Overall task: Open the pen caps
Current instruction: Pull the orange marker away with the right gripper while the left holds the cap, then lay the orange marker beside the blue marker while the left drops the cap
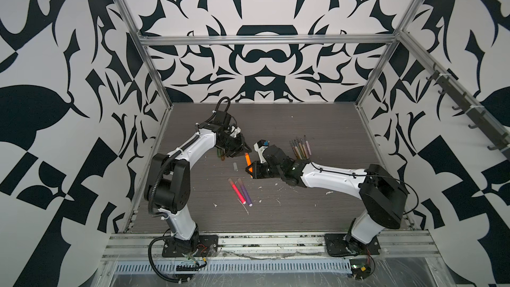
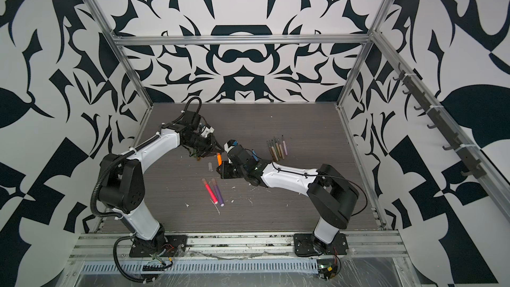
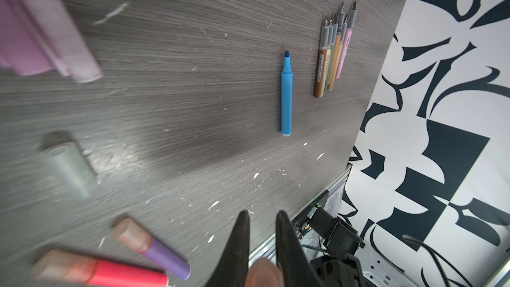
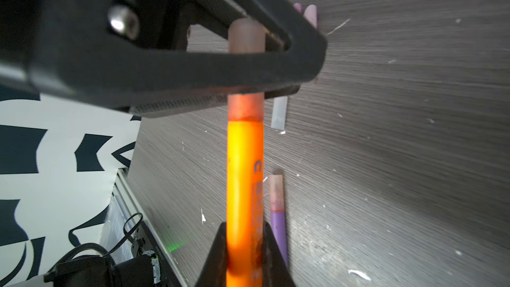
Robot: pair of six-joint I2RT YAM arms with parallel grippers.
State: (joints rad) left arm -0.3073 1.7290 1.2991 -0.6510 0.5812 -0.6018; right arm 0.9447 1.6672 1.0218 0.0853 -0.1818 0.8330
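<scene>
The right gripper (image 4: 244,227) is clenched on the barrel of the orange pen (image 4: 244,167) and holds it off the table (image 1: 317,211), above the table's middle. The left gripper (image 3: 262,214) is clamped on the pale cap (image 4: 245,37), which is seated on the pen's other end, so the two grippers face each other along the pen. Just beside them a loose clear cap (image 1: 235,167) lies on the table, and a cluster of muted caps (image 1: 220,155) lies under the left gripper. Toward the front edge the pink pen (image 1: 236,191) and the purple pen (image 1: 245,192) lie side by side, both capped. The blue pen (image 3: 286,98) lies uncapped near a row of thin pens (image 1: 300,147), tips bare, toward the right edge.
</scene>
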